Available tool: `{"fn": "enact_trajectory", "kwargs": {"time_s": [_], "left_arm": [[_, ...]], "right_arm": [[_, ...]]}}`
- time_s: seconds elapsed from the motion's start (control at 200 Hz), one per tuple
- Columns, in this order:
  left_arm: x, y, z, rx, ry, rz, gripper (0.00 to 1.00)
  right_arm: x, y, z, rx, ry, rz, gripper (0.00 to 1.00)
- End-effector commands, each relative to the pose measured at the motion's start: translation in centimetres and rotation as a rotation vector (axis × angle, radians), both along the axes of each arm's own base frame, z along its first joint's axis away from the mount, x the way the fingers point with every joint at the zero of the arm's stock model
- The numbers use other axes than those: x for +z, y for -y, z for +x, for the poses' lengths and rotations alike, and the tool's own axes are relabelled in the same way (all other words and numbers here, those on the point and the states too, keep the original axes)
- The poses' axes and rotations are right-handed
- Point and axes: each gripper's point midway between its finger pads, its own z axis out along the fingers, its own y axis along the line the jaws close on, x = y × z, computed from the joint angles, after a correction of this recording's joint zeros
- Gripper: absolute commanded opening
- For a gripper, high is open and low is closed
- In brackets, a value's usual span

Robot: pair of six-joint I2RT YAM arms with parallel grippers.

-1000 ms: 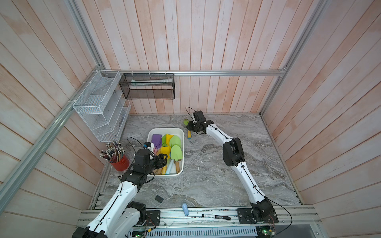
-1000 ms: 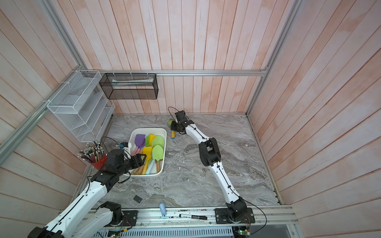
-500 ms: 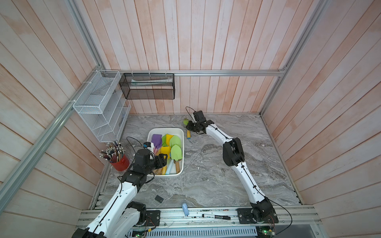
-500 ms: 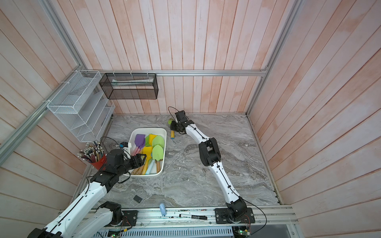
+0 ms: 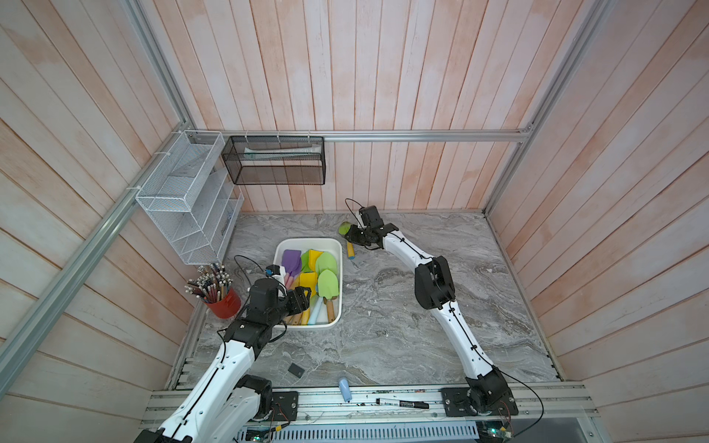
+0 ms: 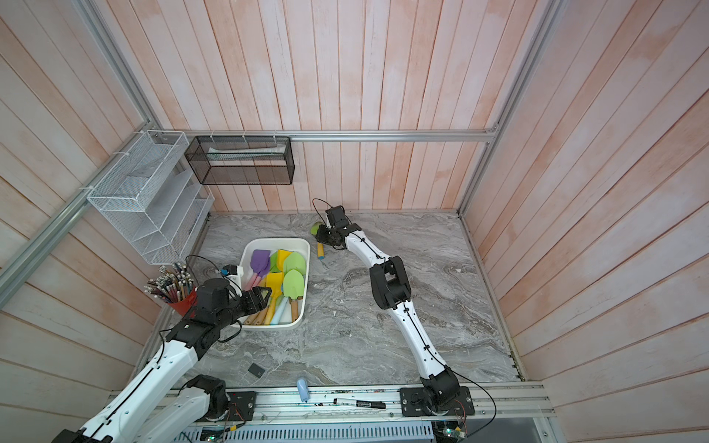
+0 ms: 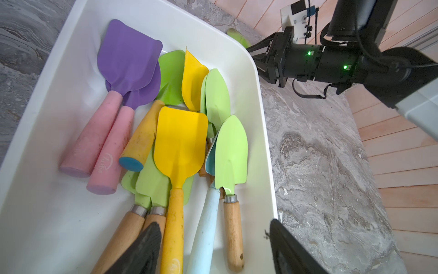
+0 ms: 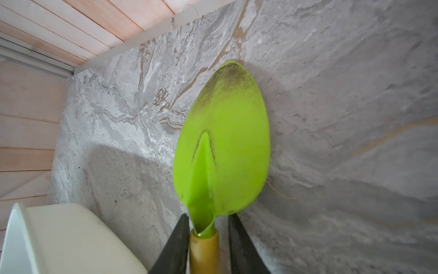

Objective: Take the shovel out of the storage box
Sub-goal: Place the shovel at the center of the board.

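The white storage box point(image 5: 307, 241) point(image 6: 276, 241) point(image 7: 260, 118) lies left of centre on the marble top and holds several shovels with purple, yellow and green blades. A further green-bladed shovel point(image 5: 344, 229) point(image 6: 315, 229) point(image 8: 225, 142) with a yellow handle lies flat on the marble just beyond the box's far right corner. My right gripper point(image 5: 355, 237) point(image 8: 208, 217) straddles its handle near the blade; its jaws are slightly parted, with a gap on one side. My left gripper point(image 5: 303, 297) point(image 7: 213, 225) hangs open over the handles at the box's near end, holding nothing.
A red cup of pencils point(image 5: 224, 303) stands left of the box. A white wire rack point(image 5: 184, 199) and a black mesh basket point(image 5: 276, 161) hang on the walls. A small black piece point(image 5: 296, 370), a blue cap point(image 5: 344, 388) and a marker point(image 5: 401, 402) lie near the front rail.
My right gripper's jaws have parted a little from the shovel's handle. Neither arm has visibly shifted, and the shovel stays on the marble.
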Motion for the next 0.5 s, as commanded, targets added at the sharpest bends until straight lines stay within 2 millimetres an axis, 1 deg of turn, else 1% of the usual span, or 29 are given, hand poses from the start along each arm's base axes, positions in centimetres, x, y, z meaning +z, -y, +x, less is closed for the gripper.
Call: {"fn": "enact_trajectory", "kwargs": {"time_s": [0.0, 0.14, 0.18, 0.185, 0.195, 0.215, 0.26, 0.275, 0.285, 0.31, 0.325, 0.34, 0.49], "left_arm": [[0.4, -0.3, 0.1, 0.013, 0.01, 0.021, 0.74], [0.0, -0.3, 0.1, 0.014, -0.005, 0.023, 0.74], [-0.2, -0.2, 0.1, 0.011, -0.014, 0.028, 0.74], [-0.2, -0.2, 0.1, 0.012, -0.015, 0.029, 0.74], [-0.3, -0.2, 0.1, 0.01, -0.016, 0.031, 0.74], [-0.5, -0.1, 0.0, 0.009, -0.022, 0.035, 0.74], [-0.6, 0.1, 0.0, 0.003, -0.027, 0.04, 0.74], [-0.7, 0.1, 0.0, 0.002, -0.03, 0.043, 0.74], [-0.8, 0.1, 0.0, 0.001, -0.03, 0.043, 0.74], [-0.8, 0.3, 0.0, -0.006, -0.031, 0.046, 0.74], [-0.8, 0.4, 0.0, -0.008, -0.031, 0.048, 0.74], [-0.9, 0.4, 0.0, -0.008, -0.033, 0.05, 0.73], [-1.1, 1.1, 0.0, -0.023, -0.038, 0.059, 0.72]], "right_arm": [[3.3, -0.2, -0.1, 0.021, 0.047, 0.02, 0.35], [4.6, -0.1, -0.3, 0.033, 0.062, 0.021, 0.39], [4.2, 0.0, -0.5, 0.037, 0.057, 0.012, 0.4], [5.1, 0.0, -0.5, 0.037, 0.069, 0.019, 0.4], [6.0, 0.1, -0.5, 0.037, 0.08, 0.024, 0.4], [6.4, 0.1, -0.6, 0.039, 0.086, 0.026, 0.41], [6.8, 0.3, -0.8, 0.04, 0.093, 0.024, 0.42], [6.7, 0.4, -0.9, 0.039, 0.09, 0.02, 0.42], [7.1, 0.4, -0.9, 0.037, 0.1, 0.022, 0.42], [7.0, 0.7, -1.1, 0.032, 0.102, 0.014, 0.43], [7.5, 0.8, -1.1, 0.031, 0.11, 0.017, 0.43], [7.4, 0.8, -1.3, 0.032, 0.11, 0.016, 0.43], [9.0, 1.5, -2.3, 0.037, 0.125, 0.039, 0.45]]}}
